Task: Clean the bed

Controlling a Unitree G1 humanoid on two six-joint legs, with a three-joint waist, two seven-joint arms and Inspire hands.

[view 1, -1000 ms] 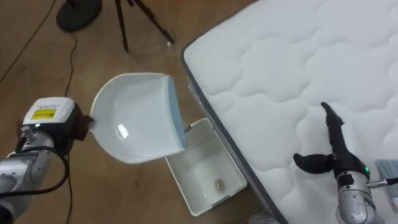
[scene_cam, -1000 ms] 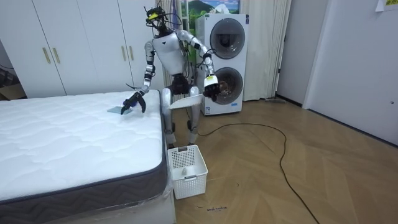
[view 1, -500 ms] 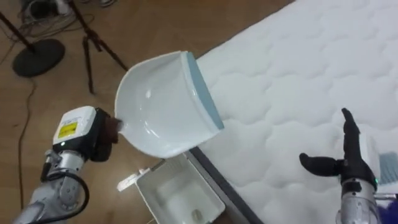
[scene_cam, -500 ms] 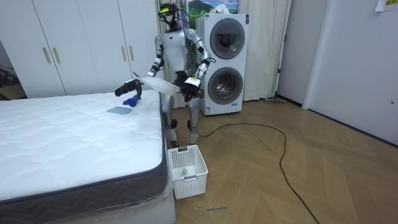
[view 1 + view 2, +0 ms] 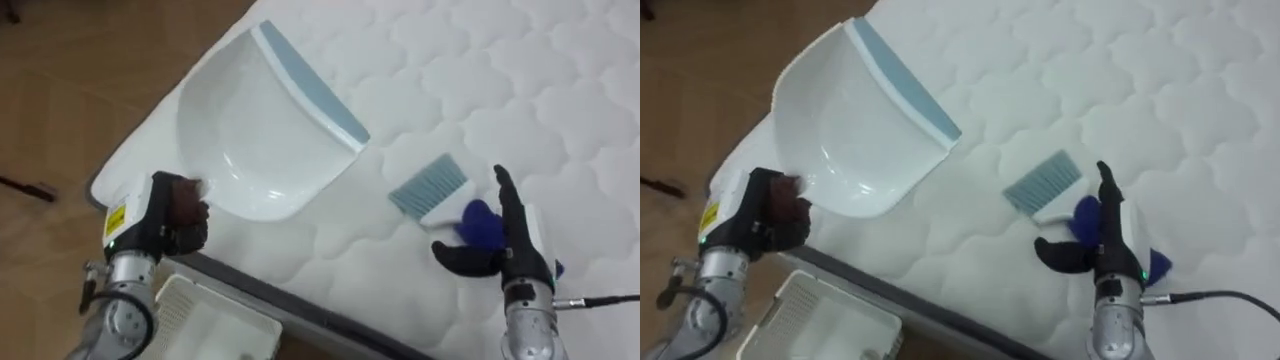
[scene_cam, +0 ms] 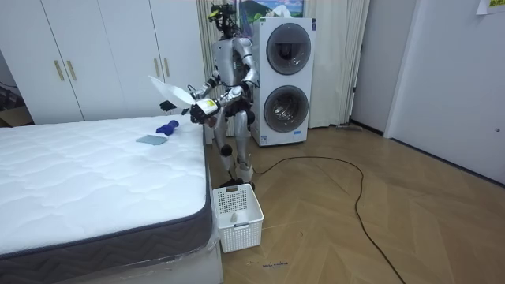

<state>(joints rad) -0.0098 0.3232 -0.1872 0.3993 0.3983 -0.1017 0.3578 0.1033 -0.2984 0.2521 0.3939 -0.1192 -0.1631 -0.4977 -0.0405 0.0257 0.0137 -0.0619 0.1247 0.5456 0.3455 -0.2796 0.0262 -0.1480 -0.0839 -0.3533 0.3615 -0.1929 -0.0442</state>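
Left eye view: the left hand is clenched round the handle of the dustpan, whose tray juts forward of it over the mattress. The right hand, fingers straight, hovers over the brush.

Room view: the robot stands at the bed's corner.

Right eye view: whether the right hand touches the brush is unclear. The step looks like laying the dustpan on the bed, and next the left hand must lower it and open

Silver body, dark left robot hand, yellow-labelled white wrist, black right robot hand, silver forearm

Wood floor; white wardrobes to the room view's left of the left hand, stacked washers to its right.
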